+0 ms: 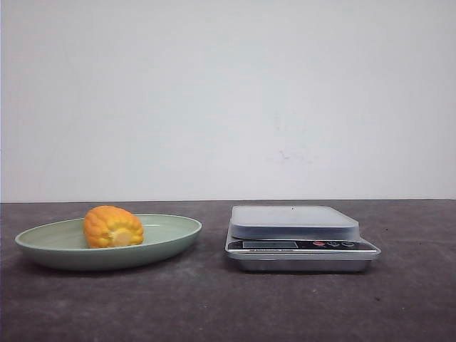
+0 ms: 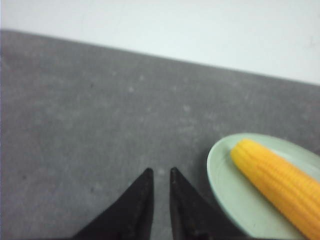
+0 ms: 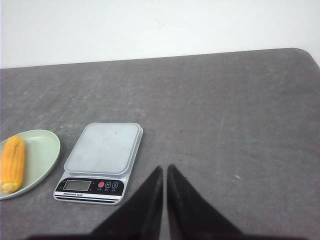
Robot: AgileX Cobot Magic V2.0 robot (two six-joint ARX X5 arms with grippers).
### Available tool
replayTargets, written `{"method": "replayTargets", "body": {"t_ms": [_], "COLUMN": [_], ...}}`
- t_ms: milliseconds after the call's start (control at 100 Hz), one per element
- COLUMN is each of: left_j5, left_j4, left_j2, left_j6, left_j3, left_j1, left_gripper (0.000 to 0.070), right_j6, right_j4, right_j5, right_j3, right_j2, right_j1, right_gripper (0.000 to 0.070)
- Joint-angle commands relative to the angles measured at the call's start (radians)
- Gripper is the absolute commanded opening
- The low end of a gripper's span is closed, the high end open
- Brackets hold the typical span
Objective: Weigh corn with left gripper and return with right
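corn [image 1: 112, 226] lies on its side in the green plate [image 1: 171, 235], on the left part of the dark grey counter [image 1: 214, 306]. pale cut end faces the front camera; kernel rows run along the length. from the right wrist view the cob [image 3: 12, 163] looks longer, lying lengthwise across the plate [image 3: 45, 150], one end close to the plate's near rim.

kitchen scale [image 1: 299, 239] stands just beside the plate, to its right in the front view, apart from it with a narrow strip of counter between. silver body, pale flat platform [image 3: 103, 147] bare, small display [image 3: 77, 185] and round buttons [image 3: 107, 185] on the front strip. display reading too small to tell.

left gripper [image 2: 160, 175]: the two black pointed fingers are almost together at the tips, a thin sliver of counter showing between them, nothing held. it hangs over bare counter [image 2: 75, 125], beside the plate [image 2: 220, 175], not touching plate or corn [image 2: 280, 182].

right gripper [image 3: 164, 170]: jaws together, only a hairline gap along the fingers, nothing between them. it sits over open counter [image 3: 240, 125] just to the side of the scale, clear of it.

neither gripper shows in the front view. plain white wall [image 1: 228, 92] behind the counter.
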Motion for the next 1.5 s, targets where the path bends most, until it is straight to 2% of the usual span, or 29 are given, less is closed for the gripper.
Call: {"method": "replayTargets", "body": {"t_ms": [0,870,950,1070,1170,1350,1490], "left_j5": [0.005,0.005,0.005,0.005,0.005,0.005,0.005], "left_j4": [-0.006,-0.004,-0.004,-0.004,-0.004,-0.004,-0.004], "left_j2": [-0.002,-0.002,-0.002,-0.002,-0.002,-0.002,-0.002], "left_j6": [0.009,0.008,0.009,0.008,0.009,0.008,0.009], "left_j3": [-0.019,-0.018,-0.018,-0.018,-0.018,-0.018,-0.018], "left_j1": [0.001,0.001,0.001,0.001,0.001,0.001,0.001], "left_gripper": [0.0017,0.0017,0.0017,0.0017,0.0017,0.0017,0.0017], "right_j6": [0.003,0.002,-0.079,-0.133,-0.163,-0.150,-0.117], "right_j4": [0.010,0.011,0.021,0.150,0.307,0.585,0.718], "right_j5": [0.000,0.000,0.016,0.025,0.025,-0.011,-0.011], "right_j3": [0.007,0.007,0.007,-0.034,-0.154,-0.470,-0.686], "right_j2": [-0.002,-0.002,-0.002,-0.025,-0.073,-0.171,-0.224], "right_j1": [0.003,0.003,0.003,-0.038,-0.112,-0.254,-0.303], "right_gripper": [0.0006,0.0006,0.0006,0.0006,0.0006,0.0006,0.0006]}}
